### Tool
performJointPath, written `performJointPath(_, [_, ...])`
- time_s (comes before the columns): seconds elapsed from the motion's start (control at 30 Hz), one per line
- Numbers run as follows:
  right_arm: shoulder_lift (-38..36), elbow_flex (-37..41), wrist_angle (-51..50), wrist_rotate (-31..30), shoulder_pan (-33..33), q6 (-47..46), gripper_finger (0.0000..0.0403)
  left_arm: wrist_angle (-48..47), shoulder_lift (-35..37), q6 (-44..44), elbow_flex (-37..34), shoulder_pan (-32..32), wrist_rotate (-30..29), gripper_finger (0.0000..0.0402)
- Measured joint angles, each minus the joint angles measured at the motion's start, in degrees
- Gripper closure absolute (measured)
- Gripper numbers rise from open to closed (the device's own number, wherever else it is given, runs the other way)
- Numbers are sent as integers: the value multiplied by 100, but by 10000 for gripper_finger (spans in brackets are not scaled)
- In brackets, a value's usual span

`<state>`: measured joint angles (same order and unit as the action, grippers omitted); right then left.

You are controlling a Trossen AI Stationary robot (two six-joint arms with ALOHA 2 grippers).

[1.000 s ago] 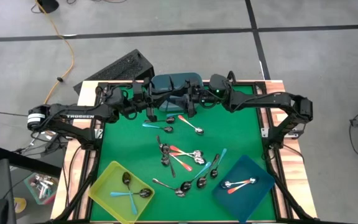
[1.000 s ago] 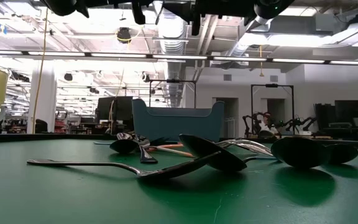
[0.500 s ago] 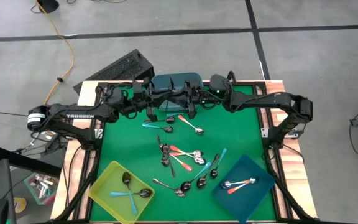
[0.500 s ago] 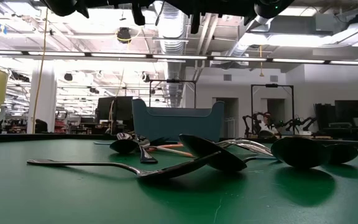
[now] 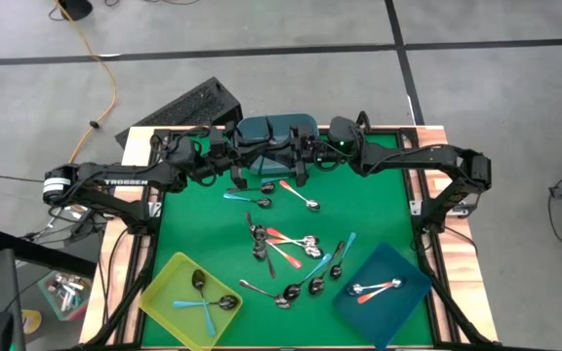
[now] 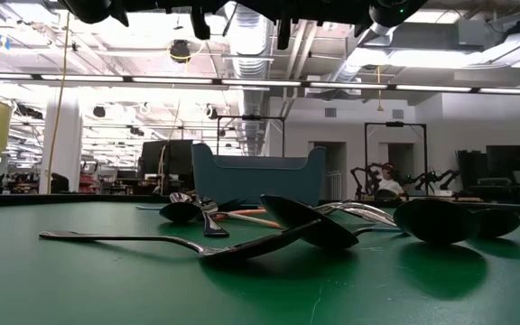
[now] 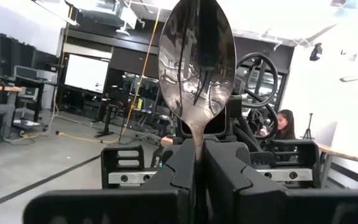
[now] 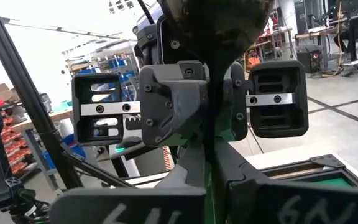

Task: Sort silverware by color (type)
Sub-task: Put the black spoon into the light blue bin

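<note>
Both arms are raised over the table's far edge and meet tip to tip above the grey-blue bin (image 5: 276, 129). A plain metal spoon (image 7: 196, 59) stands upright between them, bowl up. My left gripper (image 7: 199, 171) and my right gripper (image 8: 207, 177) are both shut on the spoon, which shows from its dark back (image 8: 219, 22) in the right wrist view. Several more spoons (image 5: 286, 249) with teal, orange-red or plain handles lie loose on the green mat. My left gripper pinches the spoon's neck (image 7: 197, 138), just under the bowl, between its two fingers. The fingers come nearly level from the table's left. The spoon stands upright, lifted clear of the table. My right gripper has the spoon's handle (image 8: 208, 134) between its two fingers, coming nearly level from the table's right, opposite the left gripper. How far down the handle it grips is hidden by both grippers' fingers.
A yellow bin (image 5: 164, 292) at the near left and a dark blue bin (image 5: 403, 302) at the near right each hold spoons. A black case (image 5: 188, 107) lies beyond the far left corner. A person (image 7: 284, 124) sits in the room behind.
</note>
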<state>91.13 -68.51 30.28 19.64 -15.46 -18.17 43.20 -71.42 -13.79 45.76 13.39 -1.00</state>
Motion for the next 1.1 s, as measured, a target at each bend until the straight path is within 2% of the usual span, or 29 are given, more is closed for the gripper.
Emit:
performJointPath(0.1, [-7, 1, -6, -7, -31, -3, 396, -7, 9, -245, 0, -4, -191, 372])
performJointPath(0.47, [-232, 5, -53, -17, -351, -138, 396, 16, 20, -508, 2, 21, -30, 306])
performJointPath(0.6, [-294, -69, -105, -18, -468, -149, 396, -25, 104, -719, 2, 53, -26, 297])
performJointPath(0.77, [-428, -401, -832, 74, -647, 92, 396, -246, 400, -798, 2, 100, 91, 303])
performJointPath(1.0, [-384, -1158, -2417, 2, -891, 840, 396, -1508, 1021, -760, 4, 162, -415, 314])
performJointPath(1.1, [-365, -1385, -3010, -142, -951, 1159, 396, -1824, 1219, -671, 4, 162, -430, 315])
